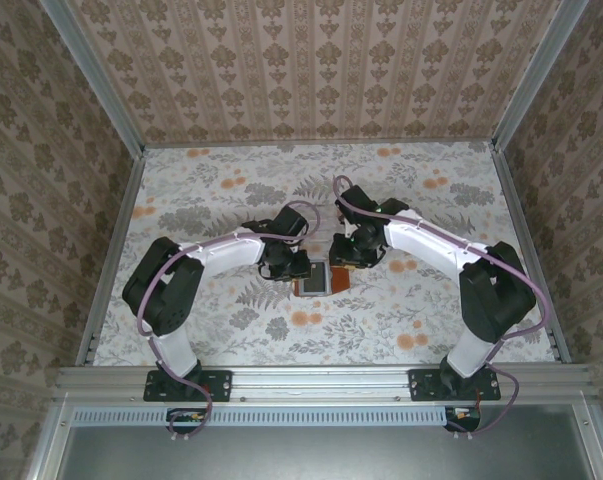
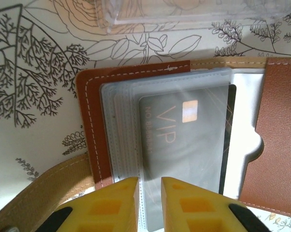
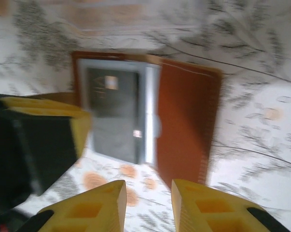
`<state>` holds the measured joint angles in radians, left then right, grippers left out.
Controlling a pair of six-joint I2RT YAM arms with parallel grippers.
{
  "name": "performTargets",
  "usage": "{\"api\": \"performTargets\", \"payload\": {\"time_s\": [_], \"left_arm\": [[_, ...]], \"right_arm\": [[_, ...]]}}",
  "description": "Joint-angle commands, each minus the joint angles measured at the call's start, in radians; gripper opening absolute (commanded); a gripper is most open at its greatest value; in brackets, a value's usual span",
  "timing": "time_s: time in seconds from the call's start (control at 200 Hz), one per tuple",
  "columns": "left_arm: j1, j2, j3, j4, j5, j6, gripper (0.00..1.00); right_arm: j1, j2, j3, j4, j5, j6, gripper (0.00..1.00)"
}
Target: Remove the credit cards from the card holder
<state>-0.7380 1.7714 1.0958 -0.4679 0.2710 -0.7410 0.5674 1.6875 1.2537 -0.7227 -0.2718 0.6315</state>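
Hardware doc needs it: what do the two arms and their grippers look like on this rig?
The left arm and right arm have white link shells between bulky black joint housings. A lilac cable runs along each. The left gripper and right gripper have blocky yellow fingers with recessed square pockets, on black mounts. No markings that I can make out.

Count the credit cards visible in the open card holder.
1: the grey VIP card, inside the clear sleeves of the card holder. A dark edge along its side may be a second card; others may be hidden behind.
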Motion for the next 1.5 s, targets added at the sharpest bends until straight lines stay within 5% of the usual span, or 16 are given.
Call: {"api": "performTargets", "payload": {"time_s": [0.0,0.215,0.51,1.495], "left_arm": [[0.007,0.001,0.041,-0.005,0.025,0.000,0.20],[0.009,0.020,0.029,-0.007,0.018,0.006,0.16],[0.017,0.022,-0.005,0.000,0.006,0.007,0.12],[0.021,0.024,-0.011,-0.018,0.005,0.015,0.10]], "right_arm": [[-0.001,0.003,-0.052,0.144,-0.175,0.075,0.30],[-0.015,0.069,-0.149,0.338,-0.252,0.141,0.22],[-0.029,0.124,-0.192,0.411,-0.272,0.138,0.24],[-0.032,0.096,-0.149,0.253,-0.145,0.060,0.25]]}}
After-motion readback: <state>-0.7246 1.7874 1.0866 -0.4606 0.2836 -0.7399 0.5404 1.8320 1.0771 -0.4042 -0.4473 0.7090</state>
